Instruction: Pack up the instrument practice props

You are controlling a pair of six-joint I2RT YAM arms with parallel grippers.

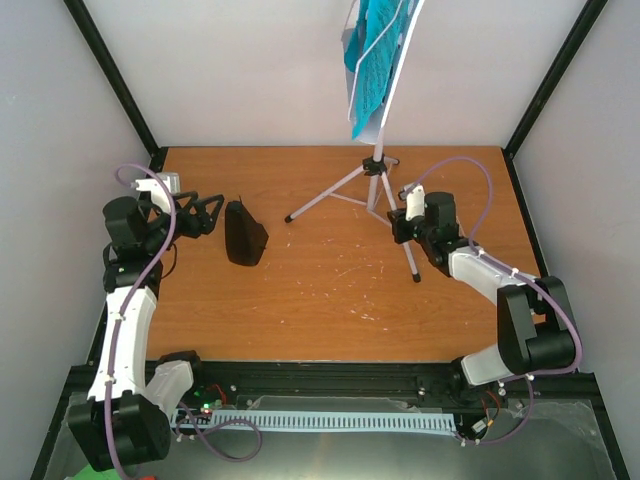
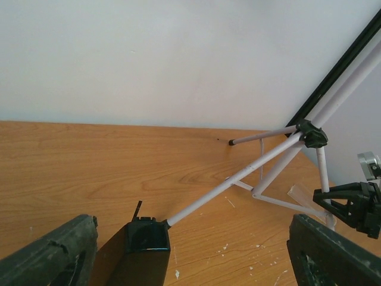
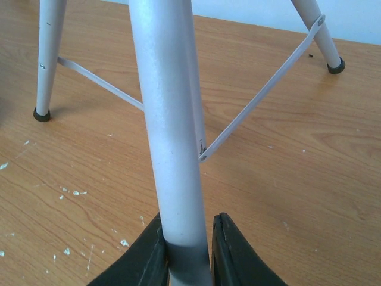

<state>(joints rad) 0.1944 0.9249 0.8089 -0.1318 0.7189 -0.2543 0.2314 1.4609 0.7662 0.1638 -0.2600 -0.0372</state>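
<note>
The grey music stand [image 1: 372, 172] stands at the back of the table. Its tray [image 1: 392, 70] at the top edge of the overhead view holds cyan sheet-music pages [image 1: 373, 45]. My right gripper [image 1: 403, 228] is shut on the stand's near leg [image 3: 169, 119], and the fingers [image 3: 235, 256] hug the tube well above the table. The black pyramid metronome [image 1: 243, 235] stands on the left. My left gripper [image 1: 208, 212] is open beside it. In the left wrist view the metronome [image 2: 140, 250] sits between the wide-apart fingers [image 2: 53, 256], nearer the left one and touching neither.
Black frame posts [image 1: 115, 75] and white walls close in the wooden table [image 1: 330, 300]. The stand's other two feet [image 3: 41, 114] rest on the wood, joined by thin braces [image 3: 262, 95]. White flecks dot the surface.
</note>
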